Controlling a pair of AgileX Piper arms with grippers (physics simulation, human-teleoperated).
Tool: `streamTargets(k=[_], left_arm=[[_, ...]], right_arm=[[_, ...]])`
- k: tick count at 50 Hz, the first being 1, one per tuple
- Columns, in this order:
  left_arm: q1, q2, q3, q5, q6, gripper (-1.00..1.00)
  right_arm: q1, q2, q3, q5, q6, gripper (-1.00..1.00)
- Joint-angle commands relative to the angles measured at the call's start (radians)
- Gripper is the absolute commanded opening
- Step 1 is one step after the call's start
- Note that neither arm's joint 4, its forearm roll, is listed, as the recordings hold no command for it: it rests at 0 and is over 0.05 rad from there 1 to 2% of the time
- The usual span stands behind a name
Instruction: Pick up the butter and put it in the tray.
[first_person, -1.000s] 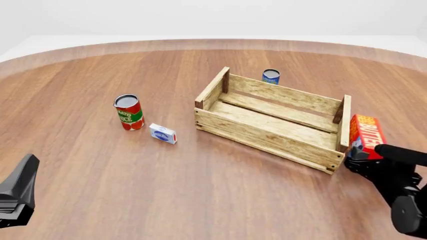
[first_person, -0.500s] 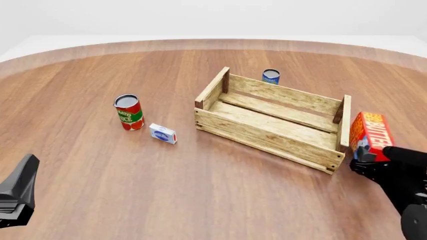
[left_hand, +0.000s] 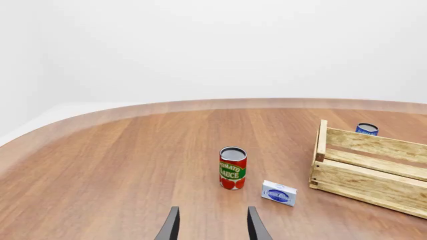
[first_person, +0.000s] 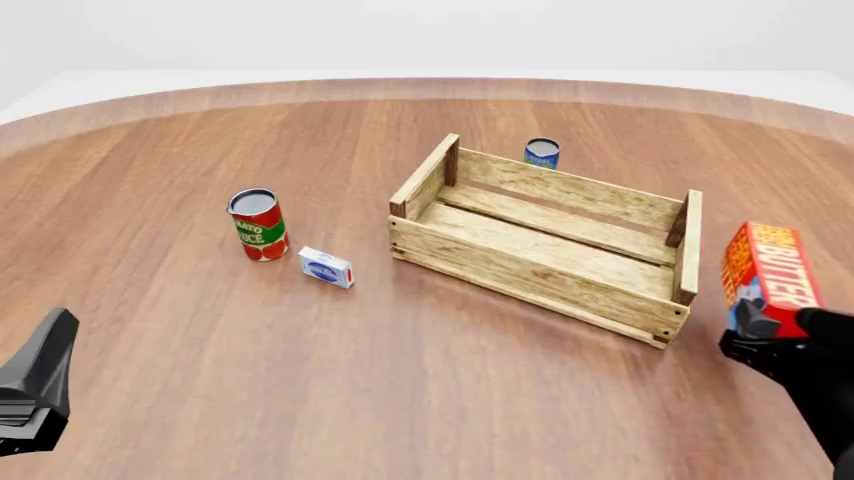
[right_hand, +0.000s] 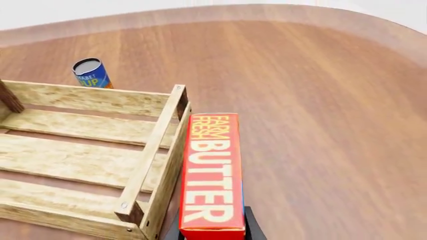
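Front view first: nearest to us, at the lower left corner, sits our black left gripper (first_person: 34, 395), low over the brown wooden table (first_person: 334, 380); the left wrist view shows its two dark fingers (left_hand: 171, 227) spread apart with nothing between them. At the lower right, our black right gripper (first_person: 763, 330) is pinching the bottom end of the red-orange rectangular butter carton (first_person: 770, 265) with white "BUTTER" lettering, which stands upright and lifted off the table, just outside the short right-hand end of the large open-topped crate of light wooden slats (first_person: 534, 272) that serves as the tray. In the right wrist view the butter carton (right_hand: 212, 175) lies close beside the crate's end wall (right_hand: 157, 160), with only the tips of the gripping fingers (right_hand: 252, 231) peeking out from under it; whether carton and wall touch, we cannot tell. Further out on the left half of the table, a small white-and-blue box (first_person: 326, 267) rests near a red can with a green band (first_person: 258, 225) labelled tomato sauce, both well apart from the crate. The crate's inside holds only its slatted floor. Farthest away, just beyond the crate's back wall, stands a small blue can (first_person: 541, 153).
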Motion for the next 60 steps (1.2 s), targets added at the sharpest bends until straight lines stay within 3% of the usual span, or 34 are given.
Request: streamTargets(k=[1,25,38,46,54,60], left_arm=[[0.0,0.0,0.0,0.0,0.0,1.0],[0.0,0.0,0.0,0.0,0.0,1.0],[0.0,0.0,0.0,0.0,0.0,1.0],[0.0,0.0,0.0,0.0,0.0,1.0],[0.0,0.0,0.0,0.0,0.0,1.0],[0.0,0.0,0.0,0.0,0.0,1.0]], right_arm=[[-0.007,-0.071,0.03,-0.006,0.014,-1.0],[0.022,-0.177,0.031,0.016,0.005,-1.0],[0.073,-0.671,0.031,0.463,-0.034,-1.0],[0.105,-0.787,0.031,0.565,-0.044,-1.0],[0.136,-0.794,0.02,0.575,-0.045,-1.0],[0.155,-0.843,-0.029,0.658,-0.049,-1.0]])
